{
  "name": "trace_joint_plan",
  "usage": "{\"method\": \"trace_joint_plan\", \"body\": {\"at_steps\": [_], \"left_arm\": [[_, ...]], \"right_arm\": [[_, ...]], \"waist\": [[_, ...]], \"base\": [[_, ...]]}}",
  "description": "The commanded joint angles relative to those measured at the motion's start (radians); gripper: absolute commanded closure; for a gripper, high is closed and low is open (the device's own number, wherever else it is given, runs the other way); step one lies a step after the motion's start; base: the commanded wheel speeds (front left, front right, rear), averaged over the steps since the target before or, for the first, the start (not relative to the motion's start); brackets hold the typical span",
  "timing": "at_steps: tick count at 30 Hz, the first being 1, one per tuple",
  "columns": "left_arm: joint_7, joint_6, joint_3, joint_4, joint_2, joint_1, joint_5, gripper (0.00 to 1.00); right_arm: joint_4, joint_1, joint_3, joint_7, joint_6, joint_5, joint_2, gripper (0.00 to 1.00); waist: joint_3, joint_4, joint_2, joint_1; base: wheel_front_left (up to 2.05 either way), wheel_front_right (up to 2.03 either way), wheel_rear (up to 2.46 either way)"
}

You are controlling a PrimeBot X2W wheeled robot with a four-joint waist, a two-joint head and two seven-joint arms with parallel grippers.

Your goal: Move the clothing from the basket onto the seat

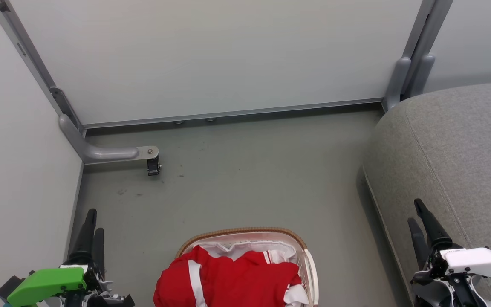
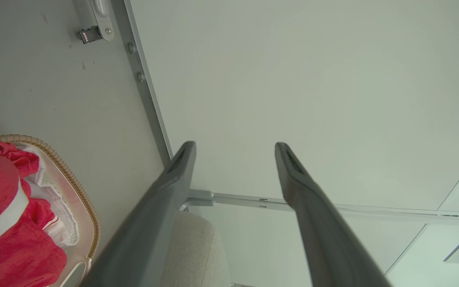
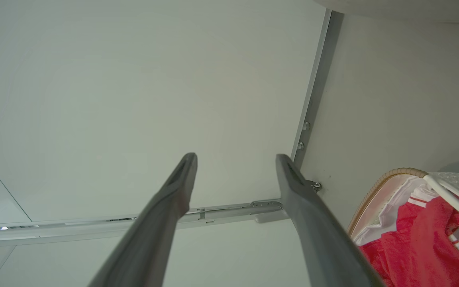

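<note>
Red clothing [image 1: 232, 279] with white stripes is heaped in the oval white basket [image 1: 309, 268] with a brown woven rim, at the bottom middle of the head view. The clothing [image 2: 10, 223] and basket [image 2: 76, 189] also sit at the lower left of the left wrist view, and the clothing [image 3: 416, 247] and basket [image 3: 373, 191] at the lower right of the right wrist view. The grey seat [image 1: 458, 157] fills the right side. My left gripper [image 1: 92, 224] hangs open left of the basket. My right gripper [image 1: 416, 213] stands open over the seat's front edge, right of the basket.
Pale partition walls [image 1: 228, 55] close the back and left. A grey metal foot with a small black caster [image 1: 153, 165] juts onto the grey floor [image 1: 245, 170] at the left. Bare floor lies between the basket, the wall and the seat.
</note>
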State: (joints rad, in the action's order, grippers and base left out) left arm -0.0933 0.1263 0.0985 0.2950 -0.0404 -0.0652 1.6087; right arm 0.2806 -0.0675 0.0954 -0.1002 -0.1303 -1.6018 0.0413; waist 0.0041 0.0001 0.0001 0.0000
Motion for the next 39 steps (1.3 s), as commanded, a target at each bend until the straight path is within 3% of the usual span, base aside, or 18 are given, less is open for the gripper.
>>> {"method": "trace_joint_plan", "body": {"at_steps": [1,9,17,39], "left_arm": [[0.012,0.001,-0.004,-0.014,-0.006,-0.022,-0.012,0.00],[0.052,0.002,-0.028,-0.010,-0.018,-0.026,-0.052,0.00],[0.088,0.002,-0.024,-0.001,-0.020,-0.030,-0.142,0.00],[0.169,0.003,-0.045,0.006,-0.038,-0.010,-0.715,0.00]], "right_arm": [[-0.025,-0.020,-0.010,0.014,0.000,0.016,0.016,0.00],[-0.034,-0.034,-0.049,0.059,0.000,0.088,0.052,0.00],[-0.051,-0.044,-0.080,0.094,0.000,0.242,0.081,0.00],[-0.026,-0.062,-0.157,0.176,0.000,0.663,0.106,0.00]], "waist": [[0.000,0.000,-0.0001,0.0000],[0.001,0.000,-0.0001,0.0000],[0.000,0.001,-0.0001,0.0000],[-0.006,-0.001,-0.0001,0.0000]], "base": [[0.00,0.00,0.00],[0.00,0.00,0.00],[0.00,0.00,0.00],[0.00,0.00,0.00]]}}
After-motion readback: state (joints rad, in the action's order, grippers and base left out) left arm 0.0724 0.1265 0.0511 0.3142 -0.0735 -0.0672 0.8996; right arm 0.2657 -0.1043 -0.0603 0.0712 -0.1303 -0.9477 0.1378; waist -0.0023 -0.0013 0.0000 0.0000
